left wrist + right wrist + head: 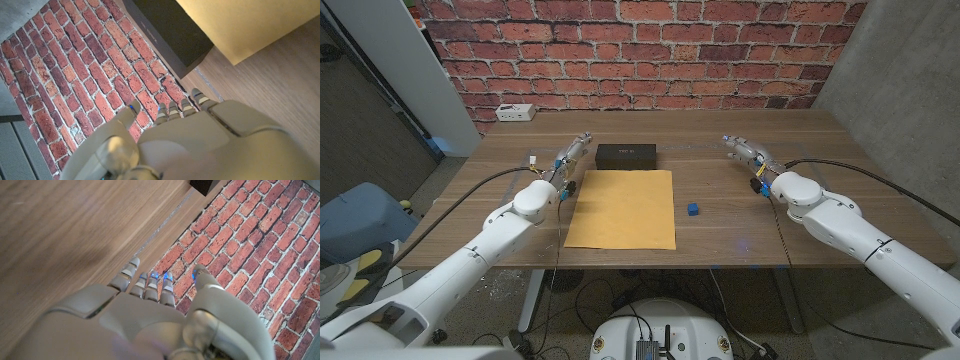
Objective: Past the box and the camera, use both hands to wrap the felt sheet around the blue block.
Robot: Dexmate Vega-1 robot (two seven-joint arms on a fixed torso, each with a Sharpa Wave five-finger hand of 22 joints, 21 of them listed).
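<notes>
A tan felt sheet (622,208) lies flat on the wooden table (740,215) in the head view. A small blue block (692,209) sits on the bare wood just to the sheet's right, apart from it. My left hand (568,160) stands at the sheet's far left corner with fingers extended and nothing in it. My right hand (750,154) hovers well to the right of the block, fingers straight, holding nothing. The left wrist view shows my left hand (200,145), the felt sheet (255,25) and a black box (172,30).
The black box (626,155) lies just behind the sheet's far edge. A white box sits at the table's far left corner. A brick wall (640,50) stands behind the table. In the right wrist view my right hand (145,325) faces the wall.
</notes>
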